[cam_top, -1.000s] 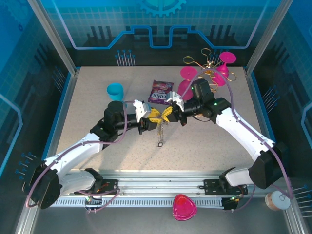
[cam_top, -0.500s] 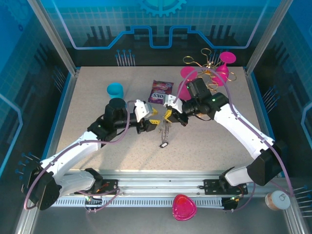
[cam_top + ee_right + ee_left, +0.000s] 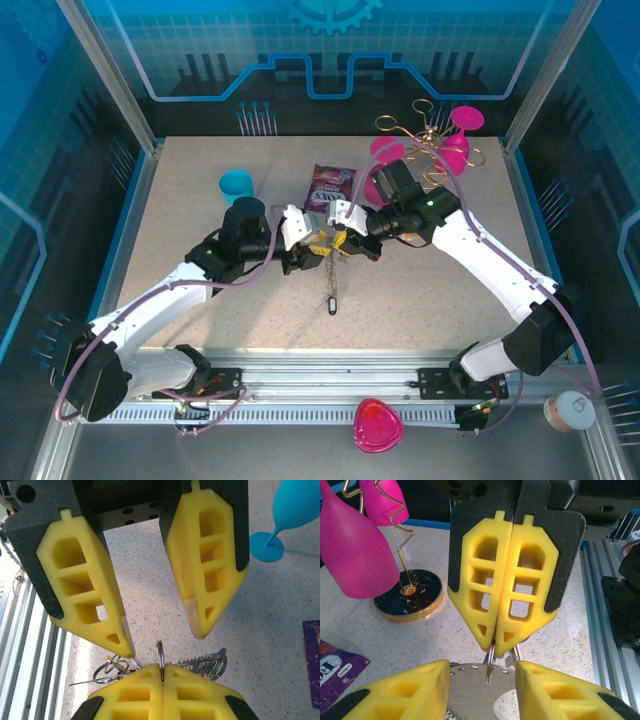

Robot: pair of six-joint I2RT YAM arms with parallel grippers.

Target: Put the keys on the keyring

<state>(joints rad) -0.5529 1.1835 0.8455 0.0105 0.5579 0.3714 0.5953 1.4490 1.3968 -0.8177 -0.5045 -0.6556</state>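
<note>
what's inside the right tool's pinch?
An edge of the keyring pokes out, pinched in the shut right tool. The part between the pads is covered, so how deep the grip goes can't be seen.

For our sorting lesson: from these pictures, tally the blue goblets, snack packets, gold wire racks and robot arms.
Blue goblets: 1
Snack packets: 1
Gold wire racks: 1
Robot arms: 2
Total: 5
</note>
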